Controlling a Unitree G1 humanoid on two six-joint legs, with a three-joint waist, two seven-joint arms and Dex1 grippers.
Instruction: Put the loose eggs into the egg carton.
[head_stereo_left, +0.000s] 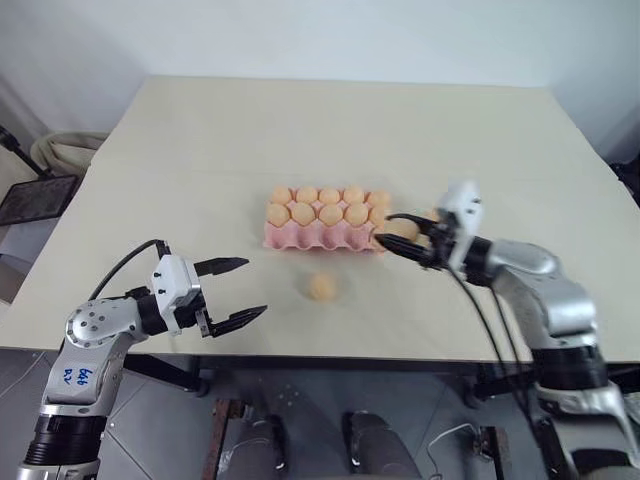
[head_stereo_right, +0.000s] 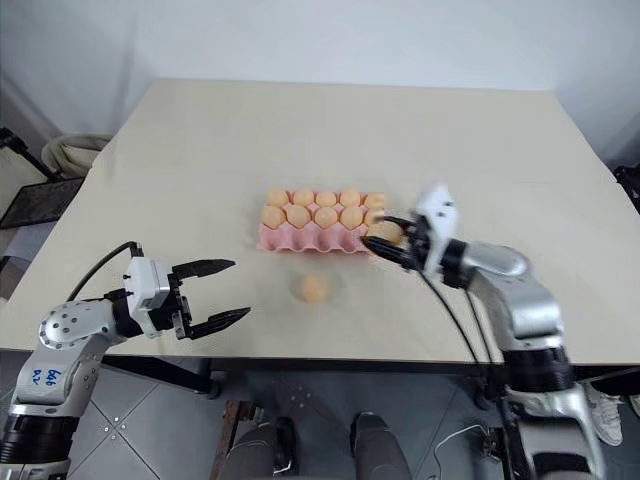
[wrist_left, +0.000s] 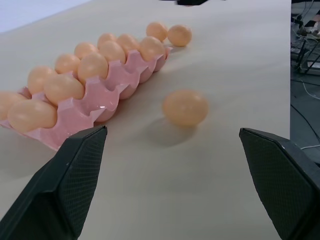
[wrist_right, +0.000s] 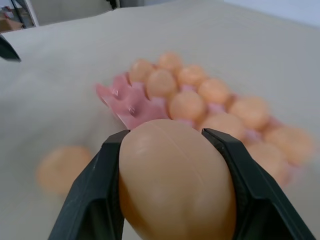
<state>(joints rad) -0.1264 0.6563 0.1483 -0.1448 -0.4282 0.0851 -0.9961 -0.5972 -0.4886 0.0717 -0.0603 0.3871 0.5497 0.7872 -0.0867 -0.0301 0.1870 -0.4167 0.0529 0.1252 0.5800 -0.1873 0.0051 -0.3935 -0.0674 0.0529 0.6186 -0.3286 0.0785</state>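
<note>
While its two black fingers stand wide apart with nothing between them, the left pincer (head_stereo_left: 232, 291) hovers level above the near left part of the bench (head_stereo_left: 200, 140), aimed toward the middle; that looks like a ready stance for the one loose egg (head_stereo_left: 322, 287) lying on the bare bench just in front of the egg carton (head_stereo_left: 322, 237). The left wrist view frames that egg between the open fingers, near but not touching.

Further right, the pink carton lies flat across the middle of the bench. Its two far rows are filled, while the near row of cups looks empty except for an egg in its right end cup, so free places face the robot. Two more eggs rest on the bench just beside the carton's right end.

At the right, the right pincer (head_stereo_left: 407, 241) is clamped on a held egg (wrist_right: 176, 180), gripped across its sides and carried at the carton's right near corner, probably for lowering into a near cup.
</note>
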